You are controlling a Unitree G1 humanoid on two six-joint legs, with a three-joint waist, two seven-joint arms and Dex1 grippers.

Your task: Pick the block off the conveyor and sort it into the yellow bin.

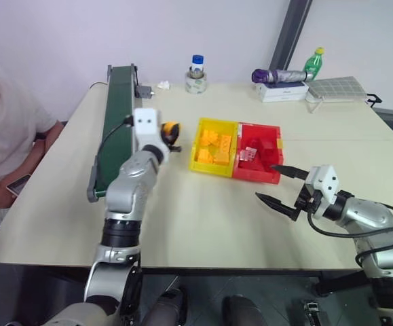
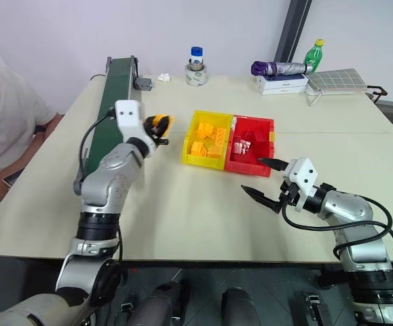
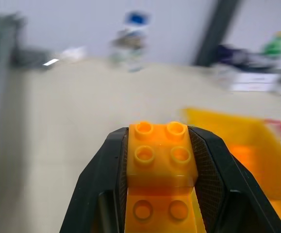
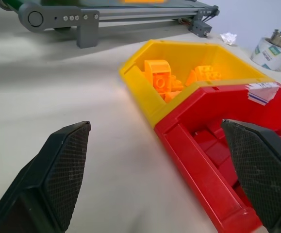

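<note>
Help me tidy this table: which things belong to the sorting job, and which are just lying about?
Job:
block, clamped in the left hand
conveyor
yellow bin
red bin

Lying about:
tape roll with a blue-capped bottle on it
green bottle
folded umbrella
white box

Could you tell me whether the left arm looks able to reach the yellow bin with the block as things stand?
Probably yes: the left pincer holds the block, with bare table between it and the yellow bin.
</note>
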